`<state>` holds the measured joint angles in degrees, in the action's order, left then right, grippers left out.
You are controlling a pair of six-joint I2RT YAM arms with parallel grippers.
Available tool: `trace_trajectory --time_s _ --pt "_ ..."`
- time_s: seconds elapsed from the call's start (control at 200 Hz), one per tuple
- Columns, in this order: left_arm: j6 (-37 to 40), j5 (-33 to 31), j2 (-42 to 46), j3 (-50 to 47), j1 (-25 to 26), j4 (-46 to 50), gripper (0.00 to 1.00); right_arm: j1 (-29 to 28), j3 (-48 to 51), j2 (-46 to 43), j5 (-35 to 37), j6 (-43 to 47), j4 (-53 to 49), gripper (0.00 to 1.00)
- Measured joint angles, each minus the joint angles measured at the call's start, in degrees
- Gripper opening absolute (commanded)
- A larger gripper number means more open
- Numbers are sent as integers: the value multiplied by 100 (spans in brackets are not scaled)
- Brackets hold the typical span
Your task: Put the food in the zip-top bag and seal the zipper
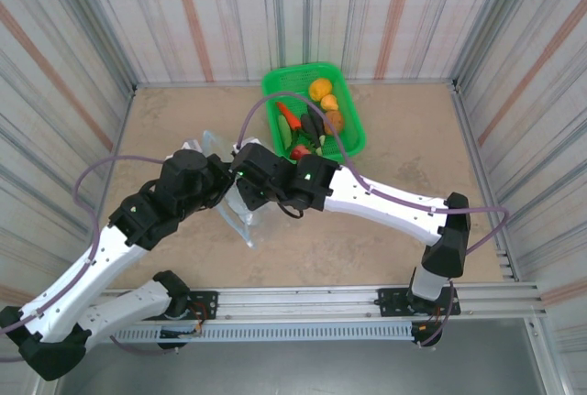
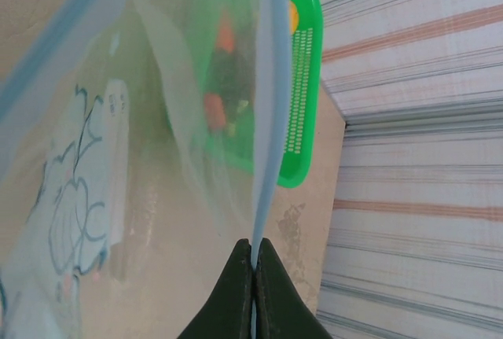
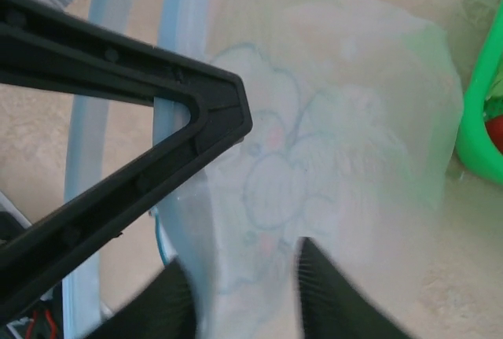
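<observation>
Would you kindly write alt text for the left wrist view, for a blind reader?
The left gripper pinches the blue zipper of the clear bag. Through the bag, the green basket of food shows blurred.

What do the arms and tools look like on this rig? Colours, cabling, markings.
Left arm and right arm: white links, black joints, small green lights, a purple cable looping along each. Left tool and right tool: dark tapered fingers. No legible markings.

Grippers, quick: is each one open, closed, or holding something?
Left gripper: closed on the zip-top bag's zipper.
Right gripper: open, fingers apart with bag film between them.
</observation>
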<state>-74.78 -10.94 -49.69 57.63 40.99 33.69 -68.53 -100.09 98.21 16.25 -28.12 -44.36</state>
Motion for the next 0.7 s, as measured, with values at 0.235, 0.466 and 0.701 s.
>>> trace_trajectory --time_s 0.235,0.466,0.701 --pt "157 -72 -396 203 0 380 16 168 24 0 -114 -9 109 10" --pt "608 -103 -420 485 -52 640 76 391 85 -39 -153 -127 354 10" --pt "1296 387 39 667 -81 566 71 719 822 -306 -76 -706 885 11"
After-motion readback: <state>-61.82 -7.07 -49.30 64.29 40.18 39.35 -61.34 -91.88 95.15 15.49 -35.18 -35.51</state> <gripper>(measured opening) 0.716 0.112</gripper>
